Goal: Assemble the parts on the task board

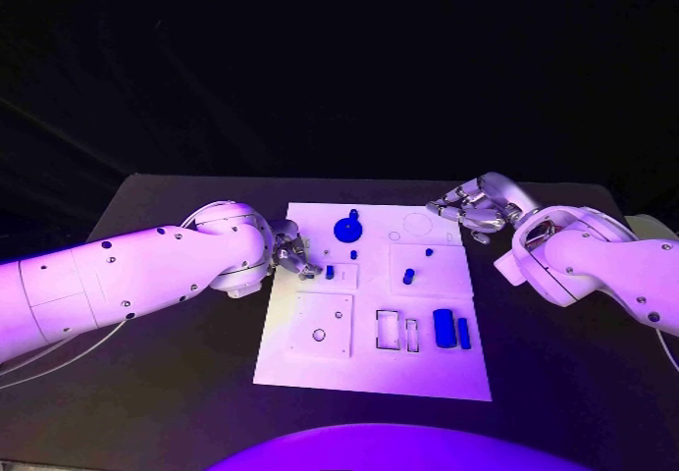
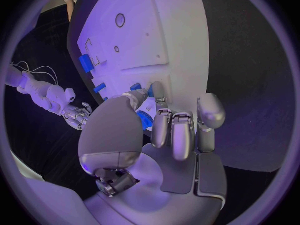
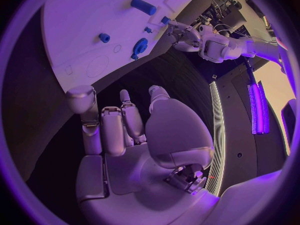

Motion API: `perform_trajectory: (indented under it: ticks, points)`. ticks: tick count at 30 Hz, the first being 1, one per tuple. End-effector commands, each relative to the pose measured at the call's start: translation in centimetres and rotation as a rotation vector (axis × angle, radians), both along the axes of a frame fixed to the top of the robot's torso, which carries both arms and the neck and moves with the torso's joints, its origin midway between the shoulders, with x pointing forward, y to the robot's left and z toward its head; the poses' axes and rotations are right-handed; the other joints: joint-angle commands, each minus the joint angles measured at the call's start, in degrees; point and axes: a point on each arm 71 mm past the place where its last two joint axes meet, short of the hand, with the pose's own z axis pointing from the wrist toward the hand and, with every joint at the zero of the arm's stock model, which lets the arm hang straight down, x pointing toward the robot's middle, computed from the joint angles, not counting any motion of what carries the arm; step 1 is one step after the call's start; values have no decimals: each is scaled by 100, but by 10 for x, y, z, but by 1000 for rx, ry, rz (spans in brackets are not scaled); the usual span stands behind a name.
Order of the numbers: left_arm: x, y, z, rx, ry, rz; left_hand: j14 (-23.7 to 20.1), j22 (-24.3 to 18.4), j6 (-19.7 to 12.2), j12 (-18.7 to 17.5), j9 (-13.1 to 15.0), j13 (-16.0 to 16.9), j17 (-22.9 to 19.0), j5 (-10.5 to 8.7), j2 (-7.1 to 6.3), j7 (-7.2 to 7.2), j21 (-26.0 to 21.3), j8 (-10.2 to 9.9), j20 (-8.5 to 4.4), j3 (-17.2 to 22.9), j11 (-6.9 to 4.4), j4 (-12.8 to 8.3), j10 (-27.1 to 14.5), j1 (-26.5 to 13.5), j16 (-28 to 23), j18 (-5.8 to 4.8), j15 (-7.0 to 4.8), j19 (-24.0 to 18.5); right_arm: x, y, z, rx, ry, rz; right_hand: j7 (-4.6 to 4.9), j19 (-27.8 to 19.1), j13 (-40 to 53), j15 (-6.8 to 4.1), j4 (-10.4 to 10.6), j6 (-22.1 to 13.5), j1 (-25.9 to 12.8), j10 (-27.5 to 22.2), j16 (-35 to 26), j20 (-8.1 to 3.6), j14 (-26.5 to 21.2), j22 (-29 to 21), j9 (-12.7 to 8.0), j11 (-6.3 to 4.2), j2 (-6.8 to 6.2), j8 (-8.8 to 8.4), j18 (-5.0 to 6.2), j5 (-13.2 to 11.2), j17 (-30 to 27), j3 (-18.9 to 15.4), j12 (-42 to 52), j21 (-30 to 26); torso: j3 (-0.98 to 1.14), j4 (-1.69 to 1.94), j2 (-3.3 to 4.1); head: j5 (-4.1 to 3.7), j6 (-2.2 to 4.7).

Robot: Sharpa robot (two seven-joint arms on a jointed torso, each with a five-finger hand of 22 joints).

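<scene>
The white task board (image 1: 371, 368) lies in the middle of the black table. My left hand (image 1: 294, 253) is at the board's left edge. In the left wrist view its thumb and a finger (image 2: 159, 91) pinch a small blue part (image 2: 150, 90) that stands on the board; the same part (image 1: 330, 272) shows in the head view. A round blue part (image 1: 348, 230) lies just beyond that hand. Two long blue parts (image 1: 444, 328) lie near the board's right edge, and small ones (image 1: 409, 277) stand mid-board. My right hand (image 1: 467, 208) hovers at the board's far right corner and holds nothing.
Rectangular slots (image 1: 388, 330) and a square plate with holes (image 1: 320, 326) take up the near half of the board. Black table (image 1: 566, 373) spreads to both sides. My left forearm (image 1: 128, 280) lies across the table to the left of the board.
</scene>
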Motion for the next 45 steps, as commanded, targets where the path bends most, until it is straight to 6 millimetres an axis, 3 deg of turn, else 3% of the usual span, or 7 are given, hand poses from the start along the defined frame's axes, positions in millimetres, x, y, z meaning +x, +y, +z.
perform_trajectory:
  ticks: [1, 16, 31, 34, 40, 43, 45]
  points:
    - [-1, -1, -1, -3, 10, 5, 600, 4, 11, 28, -13, 339, 1497, -22, 73, 43, 2, -38, -22, -143, -37, 8, 34, -10, 31, -60, -13, 21, 0, 0, 0, -3, -4, 8, -15, 5, 1, -44, 7, -15, -31, -33, -10, -3, 232, 1, 7, 11, 39, 35, 60, 29, -4, -35, -11, -7, 0, 3, 2, -3, -1]
    - [1, 1, -1, -6, 3, 16, 600, -1, 50, 19, -48, 342, 1496, -21, 180, 45, -3, -89, -26, -585, -33, 12, 32, -74, 31, -58, -11, 21, 0, 0, 0, -3, -5, 7, -14, 4, -6, -43, 13, -17, -48, -39, -17, -3, 230, -3, 8, 12, 37, 35, 61, 25, -12, -51, -16, -16, -2, -2, 0, -7, 3]
    - [3, 15, 16, -164, -11, 133, 528, -193, -103, -330, -126, -99, 1221, -27, 377, 138, -116, -189, -31, -2118, 31, 12, -244, -374, -88, -23, 15, -64, 0, -1, 0, -5, -4, 7, -14, 3, -8, -43, 15, -19, -61, -40, -19, -3, 230, -6, 8, 13, 37, 35, 62, 23, -14, -62, -17, -23, -3, 7, -4, -15, 10]
    - [4, 19, 20, -215, -6, 166, 454, -556, -231, -568, -151, -414, 949, -10, 423, 186, -327, -194, -10, -2444, 75, 8, -456, -342, -216, 42, 42, -270, 1, -2, 0, -6, -5, 6, -14, 3, -8, -43, 15, -19, -61, -40, -19, -3, 230, -6, 8, 13, 37, 35, 62, 23, -14, -62, -17, -23, -4, 6, -7, -22, 19]
    - [6, 24, 28, -323, -43, 194, 56, -2139, -736, -1495, -244, -1615, -295, -12, 557, 395, -1373, -274, 102, -2759, 253, 10, -1363, -75, -951, 303, 183, -1147, 2, -3, 0, -3, -8, 5, -13, -15, -26, -43, 14, -22, -68, -55, -38, -2, 224, -41, 8, 14, 31, 34, 71, 22, -40, -72, -33, -71, -3, 1, -3, -48, 65]
    - [8, 19, 33, -373, -95, 163, -558, -2725, -1261, -2625, -401, -2970, -1693, -28, 670, 654, -1989, -456, 241, -2703, 496, -17, -2638, 437, -1957, 362, 401, -1529, 2, -3, 0, 2, -8, 5, -13, -26, -40, -42, 13, -24, -69, -67, -46, -2, 221, -62, 7, 14, 30, 33, 76, 22, -52, -74, -45, -99, 0, 6, -2, -55, 105]
    - [8, 13, 35, -382, -165, 118, -709, -2846, -1454, -2817, -522, -3155, -2084, 3, 715, 744, -2174, -561, 320, -2459, 569, -182, -2878, 1157, -2272, 372, 457, -1532, 2, -2, 0, 5, -8, 6, -10, -57, -73, -40, 10, -32, -67, -97, -61, -1, 215, -116, 6, 16, 35, 30, 89, 25, -72, -78, -75, -175, 1, 0, -3, -63, 140]
